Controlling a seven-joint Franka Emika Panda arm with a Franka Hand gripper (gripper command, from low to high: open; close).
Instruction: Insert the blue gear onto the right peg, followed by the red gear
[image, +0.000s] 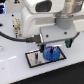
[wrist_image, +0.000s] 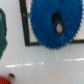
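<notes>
Since the blue gear (wrist_image: 55, 24) already lies flat on the white plate (image: 33, 58) with a dark post showing through its centre hole, the first half looks done and the red gear (wrist_image: 5, 79) is next. That gear sits on the desk (image: 12, 70), off the plate and well apart from the blue gear. Whether the tool (image: 52, 48) above the blue gear is spread or pressed together, I cannot tell. Next it should lift clear of the post, then cross the plate's black border; bare desk beyond the plate leaves room.
</notes>
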